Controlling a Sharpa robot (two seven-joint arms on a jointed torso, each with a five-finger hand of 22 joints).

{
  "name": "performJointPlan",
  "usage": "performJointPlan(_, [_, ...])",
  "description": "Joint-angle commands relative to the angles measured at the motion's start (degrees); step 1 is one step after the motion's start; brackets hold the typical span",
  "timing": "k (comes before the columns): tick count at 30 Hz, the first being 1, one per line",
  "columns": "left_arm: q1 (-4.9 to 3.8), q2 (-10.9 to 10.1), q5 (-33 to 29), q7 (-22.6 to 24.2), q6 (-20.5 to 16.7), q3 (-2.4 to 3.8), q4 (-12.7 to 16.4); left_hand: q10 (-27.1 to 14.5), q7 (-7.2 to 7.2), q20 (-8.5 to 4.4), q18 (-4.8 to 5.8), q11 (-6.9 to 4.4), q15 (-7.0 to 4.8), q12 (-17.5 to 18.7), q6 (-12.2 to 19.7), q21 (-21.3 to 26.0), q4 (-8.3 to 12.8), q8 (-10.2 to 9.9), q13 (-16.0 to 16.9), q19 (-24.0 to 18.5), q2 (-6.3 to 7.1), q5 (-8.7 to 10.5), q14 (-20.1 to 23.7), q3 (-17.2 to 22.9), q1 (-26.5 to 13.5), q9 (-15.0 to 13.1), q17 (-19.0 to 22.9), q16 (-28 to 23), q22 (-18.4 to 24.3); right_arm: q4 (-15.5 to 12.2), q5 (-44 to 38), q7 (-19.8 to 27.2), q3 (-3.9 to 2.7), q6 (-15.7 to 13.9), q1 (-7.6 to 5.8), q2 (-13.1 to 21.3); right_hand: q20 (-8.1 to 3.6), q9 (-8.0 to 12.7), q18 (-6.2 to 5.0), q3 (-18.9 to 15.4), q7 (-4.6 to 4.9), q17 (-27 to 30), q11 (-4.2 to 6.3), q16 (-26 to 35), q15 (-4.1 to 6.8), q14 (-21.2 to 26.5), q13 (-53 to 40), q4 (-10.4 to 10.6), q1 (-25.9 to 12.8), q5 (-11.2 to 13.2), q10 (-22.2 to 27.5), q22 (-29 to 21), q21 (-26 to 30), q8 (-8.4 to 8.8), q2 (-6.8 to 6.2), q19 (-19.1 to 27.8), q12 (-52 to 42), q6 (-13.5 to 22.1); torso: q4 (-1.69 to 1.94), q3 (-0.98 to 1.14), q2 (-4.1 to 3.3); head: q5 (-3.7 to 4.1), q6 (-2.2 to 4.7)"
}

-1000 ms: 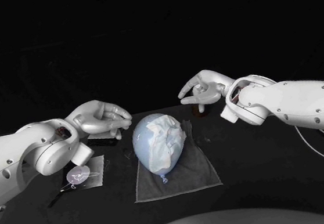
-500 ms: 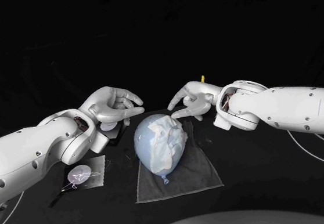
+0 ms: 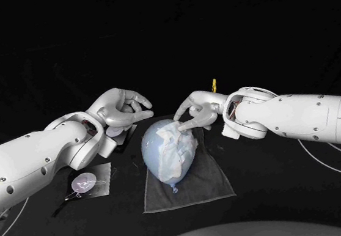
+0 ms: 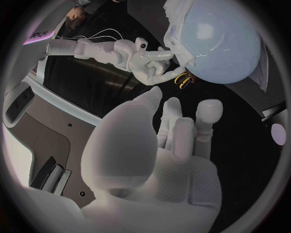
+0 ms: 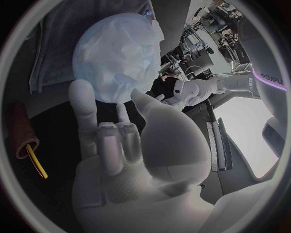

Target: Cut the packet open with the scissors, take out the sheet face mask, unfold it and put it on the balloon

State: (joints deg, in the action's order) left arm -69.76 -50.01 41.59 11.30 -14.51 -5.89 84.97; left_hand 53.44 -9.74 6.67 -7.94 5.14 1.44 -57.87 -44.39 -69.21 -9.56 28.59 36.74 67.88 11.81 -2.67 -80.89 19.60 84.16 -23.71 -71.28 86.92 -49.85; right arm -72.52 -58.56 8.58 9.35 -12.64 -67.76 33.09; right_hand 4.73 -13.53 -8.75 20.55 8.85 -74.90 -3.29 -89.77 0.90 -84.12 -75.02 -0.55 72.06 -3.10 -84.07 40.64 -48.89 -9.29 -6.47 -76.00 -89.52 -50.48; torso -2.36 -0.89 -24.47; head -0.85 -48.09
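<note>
A pale blue balloon point(image 3: 159, 157) point(image 4: 224, 43) point(image 5: 115, 53) lies on a grey towel point(image 3: 201, 187) in the middle of the table. The white sheet mask point(image 3: 174, 141) point(image 4: 176, 24) sits crumpled over the balloon's right half. My right hand point(image 3: 194, 110) point(image 4: 142, 58) point(image 5: 121, 160) is at the balloon's far right end, fingertips on the mask's edge. I cannot tell if it pinches the mask. My left hand point(image 3: 120, 110) point(image 4: 169, 145) hovers above the balloon's far left side, fingers apart and holding nothing. The cut packet point(image 3: 88, 183) lies flat to the left of the towel.
The yellow handles of the scissors point(image 3: 214, 83) point(image 4: 184, 80) point(image 5: 33, 162) stick out of a brown holder point(image 5: 21, 128) behind my right hand. A flat card with a pale disc on it lies under my left hand. Both forearms flank the towel closely.
Both hands have moved inward toward the balloon's far end. The right hand has moved until its fingertips reach the mask. The left hand has closed its fingers a little.
</note>
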Motion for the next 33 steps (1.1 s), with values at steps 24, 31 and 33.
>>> performJointPlan(24, [-0.02, 0.1, 0.3, 0.3, 0.8, 0.04, 0.3, 0.1, 0.07, -0.06, 0.66, -0.12, -0.13, -1.6, -0.3, -1.7, -0.2, 0.7, 0.5, 1.3, -0.63, -0.12, -1.2, 0.6, 1.0, 0.4, -1.8, 0.6, -2.1, -0.4, -3.1, -0.1, -0.15, -2.2, 0.05, -0.7, 0.18, -2.1, 0.12, 3.4, -1.48, -15.1, 0.49, -0.2, 0.18, -5.9, -15.0, -3.1, 3.8, 0.3, -5.9, 3.2, -2.8, -5.39, 4.51, 1.2, -0.5, -7.9, 0.01, -0.02, -0.26, -0.03, -0.60])
performJointPlan(31, [-0.02, 0.0, -0.3, 0.3, 0.9, 0.04, 0.3, 0.0, 0.05, -0.07, 0.64, -0.11, -0.14, -1.6, -0.4, -1.7, -0.3, 0.8, 0.5, 1.2, -0.75, -0.12, -0.8, 0.7, 1.1, 0.5, -0.9, 0.5, -2.1, -0.8, -4.4, -0.4, -0.15, -1.9, 0.08, -0.5, -1.74, -5.7, 0.26, 4.0, -4.29, -15.1, 3.00, -0.2, 2.34, -5.9, -15.0, -4.8, 2.8, 0.3, -5.9, 5.1, -4.3, -11.45, 4.83, 1.6, -0.5, -10.5, 0.11, -0.02, -0.16, 0.19, -0.90])
performJointPlan(33, [-0.02, 0.0, -0.4, 0.3, 0.9, 0.04, 0.4, 0.0, 0.04, -0.08, 0.63, -0.11, -0.14, -1.6, -0.4, -1.6, -0.3, 0.8, 0.4, 1.2, -0.78, -0.12, -0.7, 0.8, 1.1, 0.5, -0.7, 0.4, -2.0, -0.7, -4.6, -0.7, -0.15, -1.5, 0.08, -0.5, -1.91, -6.1, 0.35, 4.0, -4.51, -15.1, 3.20, -0.2, 2.51, -5.9, -15.0, -4.8, 2.3, 0.3, -5.9, 5.7, -4.7, -12.01, 4.78, 1.5, -0.5, -10.2, 0.06, 0.00, -0.15, 0.15, -0.90])
